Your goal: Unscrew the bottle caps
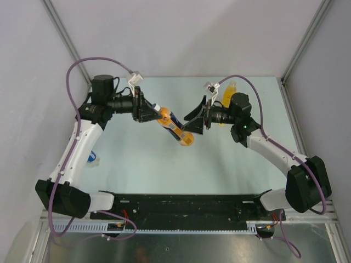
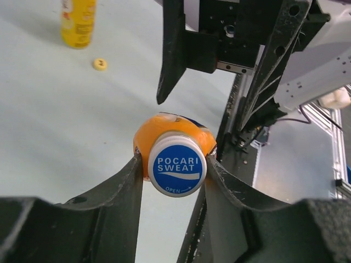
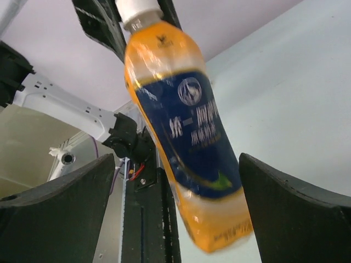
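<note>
Left wrist view, left gripper clenching neck below white cap, right gripper gaping around orange bottle, hanging over table, well inside edges.

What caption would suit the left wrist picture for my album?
Left gripper clamps the neck below the blue-topped white plastic cap of a short orange plastic bottle.

pale blue-green table enclosed by plain grey walls with aluminium corner posts.
</note>
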